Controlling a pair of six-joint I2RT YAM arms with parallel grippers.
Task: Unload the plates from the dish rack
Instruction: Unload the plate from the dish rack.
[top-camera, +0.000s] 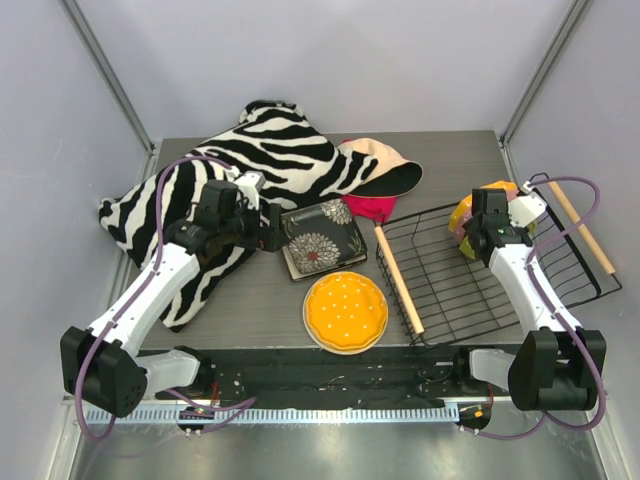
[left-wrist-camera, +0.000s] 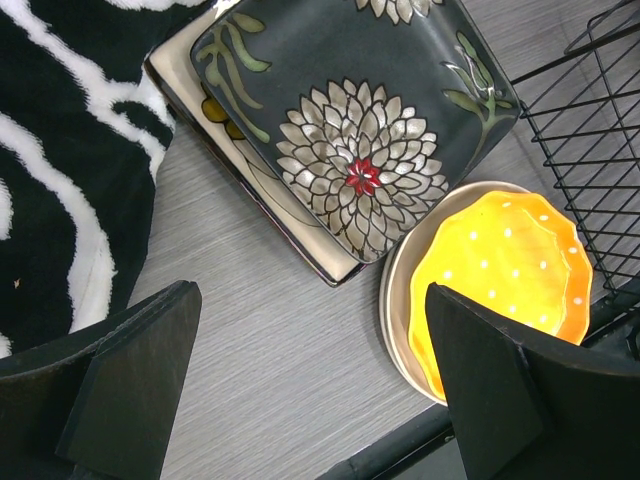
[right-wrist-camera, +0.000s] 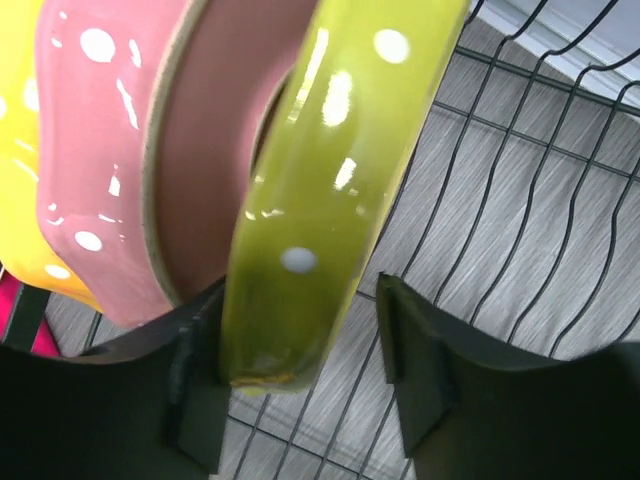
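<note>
Plates (top-camera: 462, 215), top view: several stand on edge at the far end of the dish rack (top-camera: 450, 285), at the right gripper (top-camera: 480, 228). The dark square plate (top-camera: 320, 240) and orange dotted plate (top-camera: 345, 312) lie on the table (top-camera: 270, 310) to its left.
Room, top view: the zebra cloth (top-camera: 215, 190) crowds the left gripper (top-camera: 268, 232), and walls stand close on both sides.
Left wrist view: the jaws are wide apart and empty over bare table. A cream square plate (left-wrist-camera: 245, 170) shows under the dark one and a cream round plate (left-wrist-camera: 400, 300) under the orange.
Right wrist view: the yellow-green plate (right-wrist-camera: 300, 200) has its rim between the parted jaws, with a gap at one finger. The pink plate (right-wrist-camera: 110, 150) stands just beside it.

Zebra-striped cloth (top-camera: 240, 170) back left on grey table (top-camera: 250, 312); peach hat (top-camera: 368, 157) (dark underside) touching it.
</note>
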